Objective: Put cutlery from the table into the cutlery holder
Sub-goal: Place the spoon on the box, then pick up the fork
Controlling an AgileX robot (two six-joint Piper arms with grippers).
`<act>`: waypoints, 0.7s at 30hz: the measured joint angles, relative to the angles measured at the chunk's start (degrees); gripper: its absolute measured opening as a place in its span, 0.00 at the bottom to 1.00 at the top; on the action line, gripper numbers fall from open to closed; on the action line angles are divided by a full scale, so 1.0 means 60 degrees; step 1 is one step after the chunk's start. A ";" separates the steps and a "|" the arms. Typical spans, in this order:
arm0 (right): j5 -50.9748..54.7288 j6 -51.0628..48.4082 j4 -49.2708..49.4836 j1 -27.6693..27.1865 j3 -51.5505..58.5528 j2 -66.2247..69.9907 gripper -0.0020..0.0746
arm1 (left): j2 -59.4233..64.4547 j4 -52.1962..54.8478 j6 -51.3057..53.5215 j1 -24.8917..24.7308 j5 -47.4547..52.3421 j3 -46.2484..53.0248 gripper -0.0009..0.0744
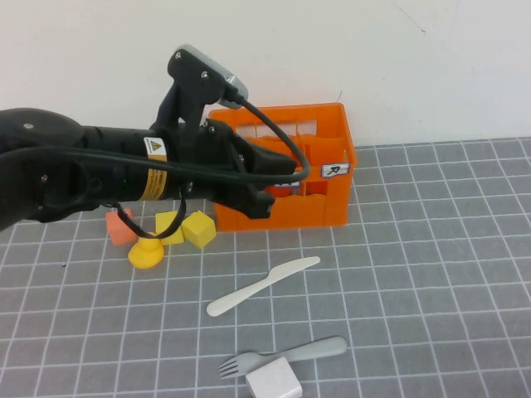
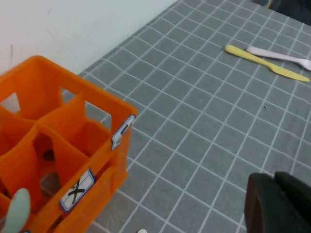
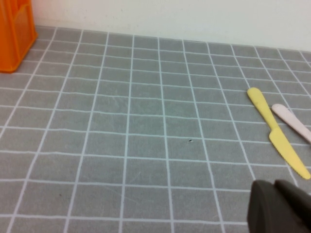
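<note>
- Now the left gripper (image 1: 270, 186), jaws closed and empty, hovers over the bright orange plastic cutlery holder (image 1: 328, 203).
- Pale mint-green plastic spoon (image 2: 19, 209) stands inside.
- Right gripper (image 3: 282, 208): jaws closed, low above the grey tiled table (image 3: 146, 141).

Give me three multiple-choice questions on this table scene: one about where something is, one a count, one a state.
1. Where is the mint-green spoon? A in the orange crate; B on a white box; C on a yellow cube.
2. How many cutlery pieces lie on the table in front of the crate in the high view? A one; B two; C four.
3. The left pincer is: A shut, empty; B shut on a cube; C wide open.
Answers: A, the spoon's end shows inside a crate compartment. B, only the cream knife and grey fork lie there. A, by the crate, its fingers meet on nothing; the right pincer, low over the table, is shut too.
</note>
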 joint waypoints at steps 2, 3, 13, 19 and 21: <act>0.0000 0.0000 0.0000 0.0000 0.0000 0.0000 0.02 | 0.0000 0.0090 0.0011 0.0020 -0.0040 0.0000 0.01; 0.0000 0.0000 0.0000 0.0000 0.0000 0.0000 0.02 | 0.0000 0.0107 0.0140 0.0020 0.0053 0.0000 0.01; 0.0000 0.0000 0.0000 0.0000 0.0000 0.0000 0.02 | 0.0096 -0.0285 0.3707 -0.0824 0.7194 -0.0013 0.01; 0.0000 0.0000 0.0000 0.0000 0.0000 0.0000 0.02 | 0.0470 -0.6531 0.9833 -0.1088 1.1161 -0.0022 0.01; 0.0000 0.0000 0.0000 0.0000 0.0000 0.0000 0.02 | 0.0580 -0.9656 1.2229 -0.1088 1.1973 -0.0022 0.01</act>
